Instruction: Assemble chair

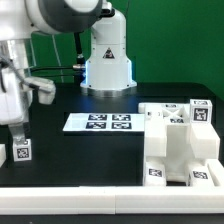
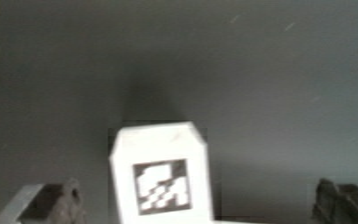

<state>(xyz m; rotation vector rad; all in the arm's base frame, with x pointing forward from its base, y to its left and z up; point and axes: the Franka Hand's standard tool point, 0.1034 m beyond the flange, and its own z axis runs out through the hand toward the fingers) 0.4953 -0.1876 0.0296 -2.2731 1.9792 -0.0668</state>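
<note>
jaws spread above a lone tagged chair piece

chair parts are seen in two places on the dark counter (image 1: 60,150). one small upright white piece (image 1: 21,151), bearing a black-and-white tag on its near face, is stood alone at the exterior view's left, near the front edge. the gripper (image 1: 18,118) is hung over it. in the wrist view the same piece (image 2: 158,171) is seen between the two dark fingertips (image 2: 51,203), which are held wide apart and clear of its sides, so the jaws are spread and nothing is pinched. the remaining chair parts (image 1: 180,145) are grouped as a white blocky cluster at the exterior view's right, well apart from the lone piece. the marker board (image 1: 100,122) is laid flat between them, farther back, and the arm's base (image 1: 107,60) is stood behind it.
</note>
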